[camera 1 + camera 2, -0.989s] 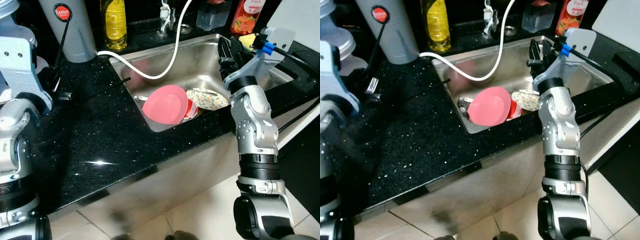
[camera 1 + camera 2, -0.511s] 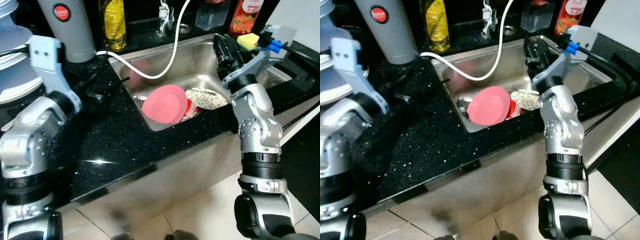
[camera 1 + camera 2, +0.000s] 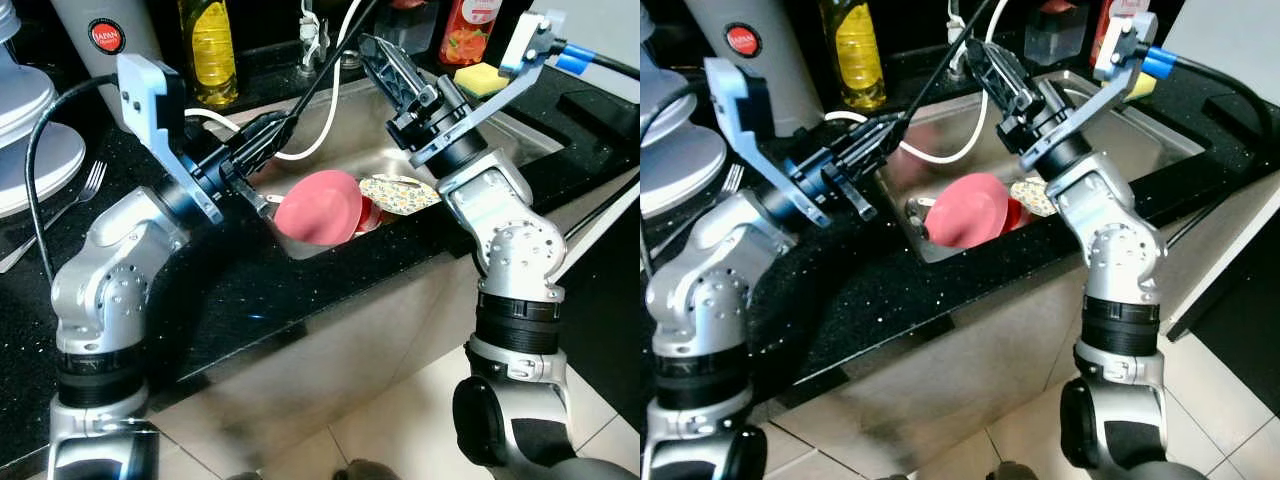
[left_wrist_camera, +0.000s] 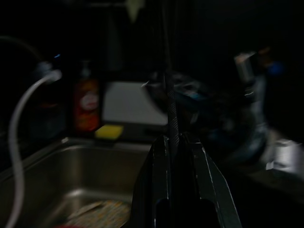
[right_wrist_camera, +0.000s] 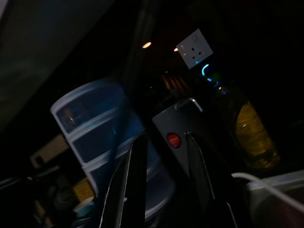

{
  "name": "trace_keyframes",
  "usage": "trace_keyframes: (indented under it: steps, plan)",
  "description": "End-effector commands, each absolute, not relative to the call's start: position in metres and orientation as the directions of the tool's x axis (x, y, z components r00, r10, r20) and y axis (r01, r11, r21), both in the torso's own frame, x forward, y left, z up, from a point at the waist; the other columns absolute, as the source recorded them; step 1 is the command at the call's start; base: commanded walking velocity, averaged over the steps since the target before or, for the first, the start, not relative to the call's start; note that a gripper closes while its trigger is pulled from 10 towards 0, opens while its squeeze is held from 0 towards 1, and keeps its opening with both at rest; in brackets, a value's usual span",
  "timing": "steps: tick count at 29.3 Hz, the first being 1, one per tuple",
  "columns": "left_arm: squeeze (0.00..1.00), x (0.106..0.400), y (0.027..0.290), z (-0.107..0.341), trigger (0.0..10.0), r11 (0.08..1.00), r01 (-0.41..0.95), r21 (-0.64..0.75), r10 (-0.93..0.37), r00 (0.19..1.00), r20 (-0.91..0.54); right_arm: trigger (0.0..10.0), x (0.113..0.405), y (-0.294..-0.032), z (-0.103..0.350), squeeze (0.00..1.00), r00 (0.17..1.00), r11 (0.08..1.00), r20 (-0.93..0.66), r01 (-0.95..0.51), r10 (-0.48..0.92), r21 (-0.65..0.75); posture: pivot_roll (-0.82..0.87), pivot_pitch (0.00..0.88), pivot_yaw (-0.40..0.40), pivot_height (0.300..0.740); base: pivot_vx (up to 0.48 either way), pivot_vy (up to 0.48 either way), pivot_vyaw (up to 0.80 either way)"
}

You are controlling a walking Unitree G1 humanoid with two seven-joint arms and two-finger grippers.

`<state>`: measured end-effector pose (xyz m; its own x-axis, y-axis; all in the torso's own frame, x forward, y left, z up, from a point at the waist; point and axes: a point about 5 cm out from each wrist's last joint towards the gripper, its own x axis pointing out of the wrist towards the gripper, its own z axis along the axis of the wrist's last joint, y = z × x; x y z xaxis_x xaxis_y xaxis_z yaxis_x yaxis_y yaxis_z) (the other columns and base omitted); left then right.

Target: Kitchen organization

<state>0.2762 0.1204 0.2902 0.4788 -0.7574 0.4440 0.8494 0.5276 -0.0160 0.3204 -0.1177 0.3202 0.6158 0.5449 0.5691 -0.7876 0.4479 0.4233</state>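
Steel sink (image 3: 520,140): seen at upper centre, holding a pink plate (image 3: 318,206) and patterned plate (image 3: 400,194).
Left gripper (image 3: 262,140): clamped on a thin black rod, raised over the sink's left rim.
Right gripper (image 3: 385,58): fingers apart, empty, above the basin.
Advice: the rod should be kept clear of the white hose (image 3: 310,140).

Plate (image 3: 320,206) in sink (image 3: 520,140), patterned dish (image 3: 400,193) to its right; bottle (image 3: 208,50) behind sink; fork (image 3: 62,210) on counter (image 3: 250,290), left.
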Motion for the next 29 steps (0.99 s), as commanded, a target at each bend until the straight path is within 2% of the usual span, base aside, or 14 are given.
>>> trace_keyframes:
  steps: [1, 5, 7, 12, 16, 17, 18, 24, 29]
  plan:
    - [0.00, 0.272, 0.118, 0.289, 10.0, 0.510, 0.860, -0.016, -0.761, 0.459, 0.459, 10.0, 0.320, -0.119, 0.321, 0.00, 0.617, 0.418, 0.573, -0.787, 0.540, 0.453, -0.11, 0.000, 0.036, 0.740, 0.000, 0.000, 0.00]
    - [0.00, 0.272, 0.118, 0.287, 10.0, 0.510, 0.860, -0.019, -0.762, 0.462, 0.454, 10.0, 0.320, -0.118, 0.321, 0.00, 0.616, 0.403, 0.572, -0.788, 0.542, 0.466, -0.10, 0.000, 0.035, 0.740, 0.000, 0.000, 0.00]
    - [0.00, 0.272, 0.117, 0.282, 10.0, 0.508, 0.861, -0.022, -0.769, 0.465, 0.437, 10.0, 0.319, -0.113, 0.322, 0.00, 0.594, 0.347, 0.575, -0.801, 0.562, 0.489, -0.10, 0.000, 0.037, 0.740, 0.000, 0.000, 0.00]
    - [0.00, 0.273, 0.117, 0.282, 10.0, 0.517, 0.856, -0.025, -0.763, 0.474, 0.440, 10.0, 0.317, -0.112, 0.323, 0.00, 0.575, 0.308, 0.587, -0.811, 0.570, 0.497, -0.09, 0.000, 0.033, 0.740, 0.000, 0.000, 0.00]
    - [0.00, 0.278, 0.123, 0.287, 10.0, 0.552, 0.831, -0.068, -0.711, 0.511, 0.483, 10.0, 0.309, -0.112, 0.321, 0.00, 0.529, 0.214, 0.612, -0.831, 0.588, 0.513, -0.10, 0.000, 0.030, 0.740, 0.000, 0.000, 0.00]
    - [0.00, 0.278, 0.123, 0.287, 10.0, 0.552, 0.831, -0.068, -0.711, 0.511, 0.483, 10.0, 0.309, -0.112, 0.321, 0.00, 0.529, 0.214, 0.612, -0.831, 0.588, 0.513, -0.10, 0.000, 0.030, 0.740, 0.000, 0.000, 0.00]
    - [0.00, 0.282, 0.127, 0.290, 10.0, 0.585, 0.806, -0.090, -0.669, 0.542, 0.508, 10.0, 0.305, -0.111, 0.319, 0.00, 0.513, 0.188, 0.613, -0.836, 0.601, 0.515, -0.10, 0.000, 0.029, 0.740, 0.000, 0.000, 0.00]
    - [0.00, 0.286, 0.132, 0.290, 10.0, 0.615, 0.782, -0.104, -0.649, 0.577, 0.496, 10.0, 0.302, -0.110, 0.315, 0.00, 0.513, 0.168, 0.608, -0.829, 0.606, 0.533, -0.10, 0.004, 0.030, 0.740, 0.000, 0.000, 0.00]
    - [0.00, 0.284, 0.126, 0.284, 10.0, 0.600, 0.794, -0.100, -0.676, 0.570, 0.466, 10.0, 0.301, -0.107, 0.315, 0.00, 0.504, 0.144, 0.613, -0.830, 0.609, 0.539, -0.10, 0.007, 0.031, 0.740, 0.000, 0.000, 0.00]
